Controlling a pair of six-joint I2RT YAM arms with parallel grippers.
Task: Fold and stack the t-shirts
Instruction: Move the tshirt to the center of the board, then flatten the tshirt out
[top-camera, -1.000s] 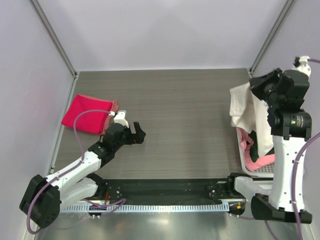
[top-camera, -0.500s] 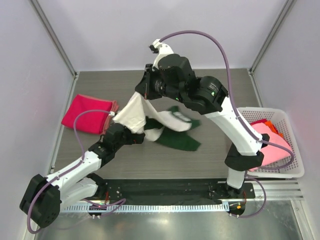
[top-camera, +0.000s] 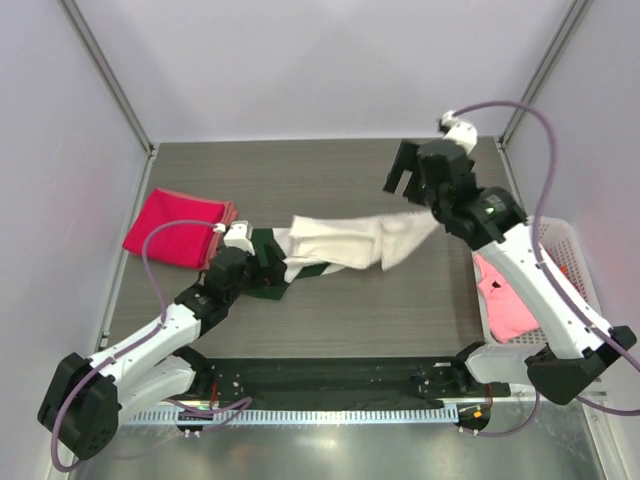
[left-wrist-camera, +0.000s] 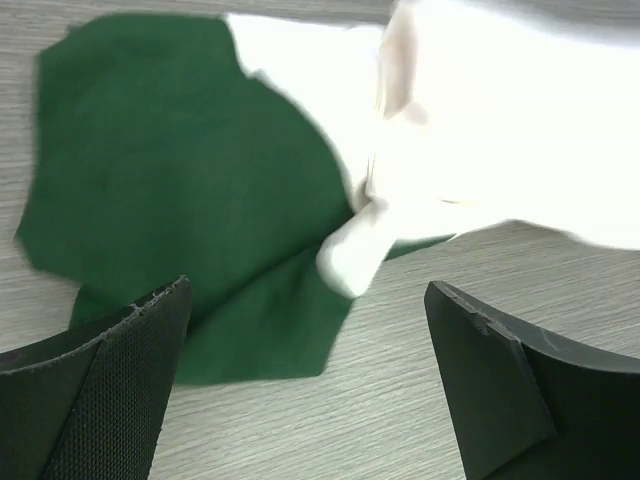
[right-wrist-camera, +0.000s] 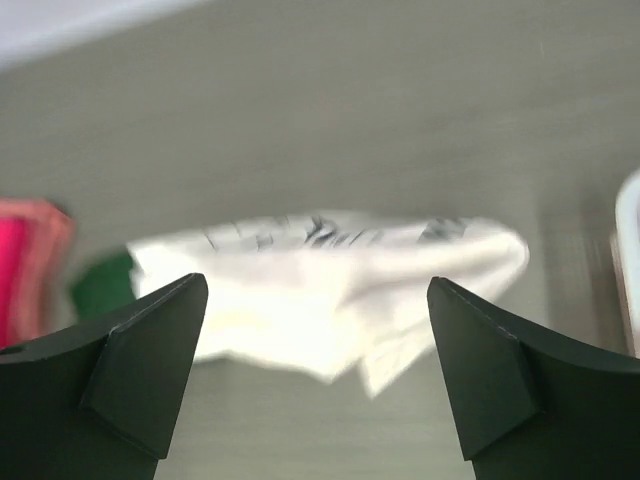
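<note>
One rumpled cream-white t-shirt (top-camera: 345, 243), green sleeve (left-wrist-camera: 180, 180) flat, left hand (left-wrist-camera: 308, 290) agape, right hand (right-wrist-camera: 316, 283) agape

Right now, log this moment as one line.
cream-white green-sleeved cloth t-shirt: bunched on table | left gripper: open over sleeve | right gripper: open, empty

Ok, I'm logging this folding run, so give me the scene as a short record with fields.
cream-white shirt with dark green sleeves: crumpled, lying on the grey wood-grain table
magenta-red shirt: folded, on the left side
pink shirt: in white plastic lattice basket, on the right
left gripper: open, by the green sleeve
right gripper: open, empty, above the cream-white shirt
</note>
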